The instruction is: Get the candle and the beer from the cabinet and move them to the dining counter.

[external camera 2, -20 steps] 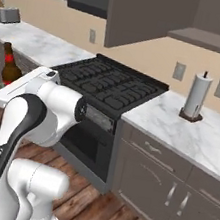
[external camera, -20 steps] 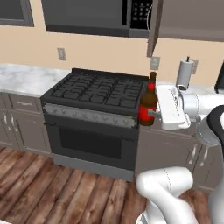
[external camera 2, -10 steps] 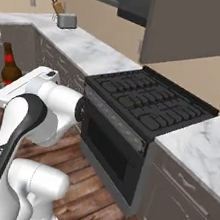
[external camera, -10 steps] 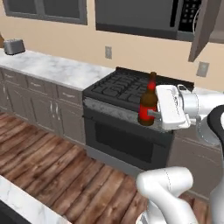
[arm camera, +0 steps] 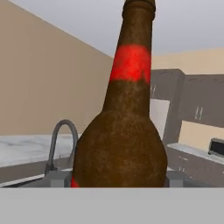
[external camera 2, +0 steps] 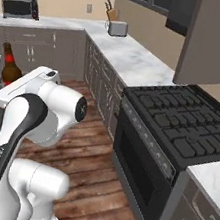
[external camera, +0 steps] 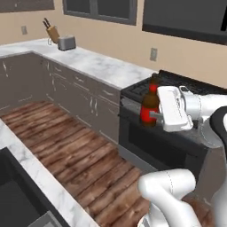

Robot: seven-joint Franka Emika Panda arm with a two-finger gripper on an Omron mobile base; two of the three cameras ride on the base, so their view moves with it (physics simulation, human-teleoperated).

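Whole scene has swung since a second ago: the base has turned, so the camera moved, not the kitchen. Then, the stove filled the middle of the left base view with a paper-towel roll beside it; now the stove (external camera: 177,88) sits off at 3 o'clock and a long corner run of bench (external camera: 84,62) comes in across 10 to 12 o'clock. The beer (external camera: 150,107) has kept its place against the hand throughout, upright, carried along.

Reading: bottle is out of the cabinet and in transit. A white marble edge (external camera: 40,177) enters at 7 o'clock of the left base view; this may be the dining counter, cannot confirm. Candle not accounted for, so I judge the task under half done.

Jaws (external camera: 155,115): clamped on the lower body of the beer, standing fairly wide around it. In the hand view the bottle (arm camera: 127,131) rises straight up the middle, red band on its neck.

Surroundings, largest first: wood floor (external camera: 75,146), open between base and benches. Grey-brown lower cabinets (external camera: 75,97) below the bench. Microwave (external camera 2: 20,6) at 10 o'clock in the right base view. Toaster (external camera: 66,42) and knife block (external camera: 51,31) at 11 o'clock, well apart from the arm. Sink faucet (arm camera: 61,144) behind the bottle in the hand view.

Nothing stands close to the bottle's path; the stove front is nearest.
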